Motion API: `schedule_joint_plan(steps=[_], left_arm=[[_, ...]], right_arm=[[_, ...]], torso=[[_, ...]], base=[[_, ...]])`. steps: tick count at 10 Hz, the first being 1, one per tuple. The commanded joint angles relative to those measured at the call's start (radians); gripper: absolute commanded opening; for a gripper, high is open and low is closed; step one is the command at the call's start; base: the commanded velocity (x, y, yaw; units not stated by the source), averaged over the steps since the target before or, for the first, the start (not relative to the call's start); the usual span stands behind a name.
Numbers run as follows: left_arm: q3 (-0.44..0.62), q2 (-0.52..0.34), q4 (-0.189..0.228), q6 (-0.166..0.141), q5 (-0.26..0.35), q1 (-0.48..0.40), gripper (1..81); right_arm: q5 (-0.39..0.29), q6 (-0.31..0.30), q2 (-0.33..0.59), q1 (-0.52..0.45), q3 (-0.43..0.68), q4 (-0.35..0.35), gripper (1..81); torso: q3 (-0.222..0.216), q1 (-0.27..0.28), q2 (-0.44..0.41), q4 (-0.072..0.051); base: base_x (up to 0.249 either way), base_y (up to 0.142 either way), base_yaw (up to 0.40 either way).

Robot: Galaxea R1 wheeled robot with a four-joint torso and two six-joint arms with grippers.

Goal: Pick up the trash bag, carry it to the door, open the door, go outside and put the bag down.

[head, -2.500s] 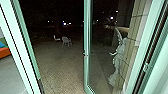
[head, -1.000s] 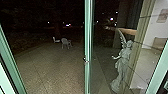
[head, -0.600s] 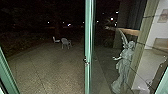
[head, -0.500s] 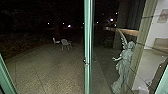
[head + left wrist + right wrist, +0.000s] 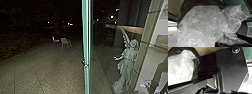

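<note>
The door stands open (trash bag looks crumpled).

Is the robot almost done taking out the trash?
Nearly, I think. Done: the trash bag looks picked up, close to both wrist cameras, and the door looks open. In hand: getting outside, with the door's green edge ahead. To do: putting the bag down on the paving.
</note>
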State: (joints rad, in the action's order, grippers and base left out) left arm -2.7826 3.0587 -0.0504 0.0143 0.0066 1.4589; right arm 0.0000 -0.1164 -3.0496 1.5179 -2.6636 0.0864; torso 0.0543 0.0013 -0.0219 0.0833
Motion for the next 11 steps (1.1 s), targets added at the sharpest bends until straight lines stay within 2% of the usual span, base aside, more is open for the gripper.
schedule_joint_plan(steps=[1,11], left_arm=[[0.001,-0.006,0.007,0.003,0.052,-0.055,1.0],[0.001,-0.006,0.007,0.003,0.052,-0.052,1.0]], right_arm=[[-0.051,0.003,-0.017,-0.047,0.012,0.0,81.1],[-0.051,0.003,-0.017,-0.046,0.012,0.0,81.1]], torso=[[0.0,0.0,0.0,0.0],[0.0,-0.001,0.0,0.0]], base=[[0.114,0.0,0.0],[0.114,0.0,0.0]])
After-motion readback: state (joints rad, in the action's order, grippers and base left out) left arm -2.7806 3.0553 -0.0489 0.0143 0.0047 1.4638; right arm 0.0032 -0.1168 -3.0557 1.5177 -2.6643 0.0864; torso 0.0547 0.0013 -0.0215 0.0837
